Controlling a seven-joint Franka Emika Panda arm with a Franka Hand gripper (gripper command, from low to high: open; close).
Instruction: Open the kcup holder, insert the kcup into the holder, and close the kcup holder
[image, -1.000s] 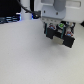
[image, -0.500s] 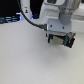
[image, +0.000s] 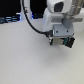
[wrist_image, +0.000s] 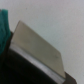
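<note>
In the exterior view my white arm reaches down at the right, and my gripper (image: 62, 39) ends in a black boxy mass, its fingers, above the white table. A small green patch (image: 58, 43) on that mass looks like a finger's pad; no kcup can be seen. The fingers are too blurred to separate from each other. In the wrist view a pale grey flat panel (wrist_image: 40, 46) sits tilted above a dark body (wrist_image: 20, 70), with a green patch (wrist_image: 3, 25) at the edge. I cannot tell whether the jaws hold anything.
A black cable (image: 31, 22) loops from the arm towards the exterior view's left. Dark equipment (image: 10, 20) stands along the back at the left. The white table (image: 30, 62) stretches across the front.
My gripper has come down slightly and shifted a little to the exterior view's right. The dark mass under it stays with it.
</note>
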